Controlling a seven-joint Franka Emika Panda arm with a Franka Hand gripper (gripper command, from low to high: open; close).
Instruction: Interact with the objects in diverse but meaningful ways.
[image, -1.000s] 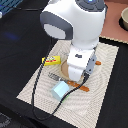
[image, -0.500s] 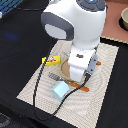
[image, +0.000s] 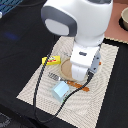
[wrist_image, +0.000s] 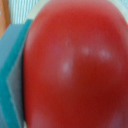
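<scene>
Gripper state can't be read: jaws out of frame in the wrist view, hidden behind the arm in the exterior view.
Wrist view is nearly all red ball (wrist_image: 75, 67), so the tool sits right over it; grasp unconfirmed. Arm rose slightly over the last second. Ball isn't visible from outside. Working outward from the round wooden board (image: 66, 70): yellow block (image: 51, 61) just beside it, blue carton (image: 61, 90) near it, both untouched.
</scene>
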